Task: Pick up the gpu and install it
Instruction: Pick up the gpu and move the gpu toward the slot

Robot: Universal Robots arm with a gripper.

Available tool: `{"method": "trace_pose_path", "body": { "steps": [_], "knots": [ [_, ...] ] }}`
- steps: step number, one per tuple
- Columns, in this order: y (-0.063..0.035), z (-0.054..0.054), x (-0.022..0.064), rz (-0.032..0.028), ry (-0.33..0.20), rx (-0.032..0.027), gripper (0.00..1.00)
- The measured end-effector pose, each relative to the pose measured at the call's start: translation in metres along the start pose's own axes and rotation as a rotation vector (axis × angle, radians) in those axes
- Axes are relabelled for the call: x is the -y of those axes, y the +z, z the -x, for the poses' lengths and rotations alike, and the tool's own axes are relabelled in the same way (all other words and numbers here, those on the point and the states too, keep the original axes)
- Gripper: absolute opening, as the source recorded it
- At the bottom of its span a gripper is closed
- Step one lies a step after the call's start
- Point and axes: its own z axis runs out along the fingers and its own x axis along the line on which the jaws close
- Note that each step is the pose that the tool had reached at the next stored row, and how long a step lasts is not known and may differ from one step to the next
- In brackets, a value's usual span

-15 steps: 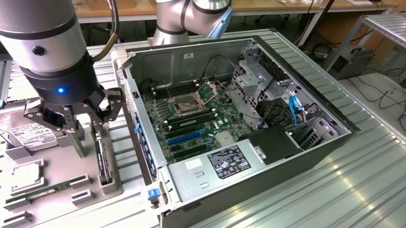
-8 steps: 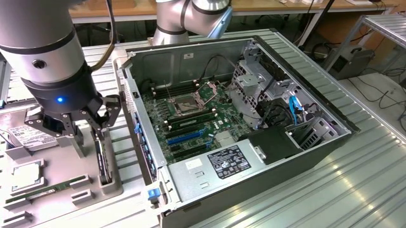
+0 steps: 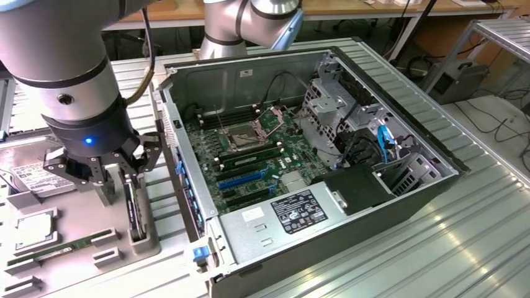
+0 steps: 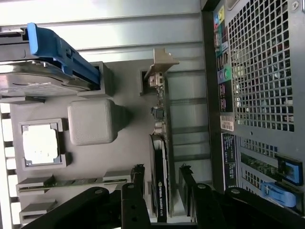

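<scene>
Exterior view first: the open computer case lies on its side on the ribbed metal counter, its motherboard facing up. Just beside the case, on the exterior view's left, sits a grey parts tray. The gpu stands on edge in a slot of that tray, in the row closest to the case and wholly outside it. The arm's hand is low over the card, likewise outside the case.

From the wrist view, the gpu runs alongside the case's perforated rear panel, its silver bracket at the end away from the camera. The hand straddles the card with its fingers spread apart, one on each face, a gap showing on both sides; nothing is clamped.

Farther from the case than the gpu, the tray also holds a processor chip, a green memory stick and a hard drive with a blue handle.
</scene>
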Motion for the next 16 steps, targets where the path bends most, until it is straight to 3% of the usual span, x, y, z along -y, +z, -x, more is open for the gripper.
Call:
{"method": "trace_pose_path", "body": {
  "steps": [1,2,3,4,10,14,16],
  "knots": [
    [0.0037,0.000,0.0001,-0.0001,0.000,-0.0013,0.42],
    [0.0184,0.000,0.0005,-0.0006,0.000,-0.0081,0.42],
    [0.0304,0.000,-0.0027,-0.0006,0.000,-0.0097,0.42],
    [0.0360,0.000,-0.0028,-0.0015,0.001,-0.0182,0.42],
    [0.0385,0.000,-0.0040,-0.0014,0.001,-0.0182,0.42],
    [0.0386,0.000,-0.0040,-0.0014,0.001,-0.0182,0.27],
    [0.0386,0.000,-0.0040,-0.0014,0.001,-0.0182,0.27]
  ]
}}
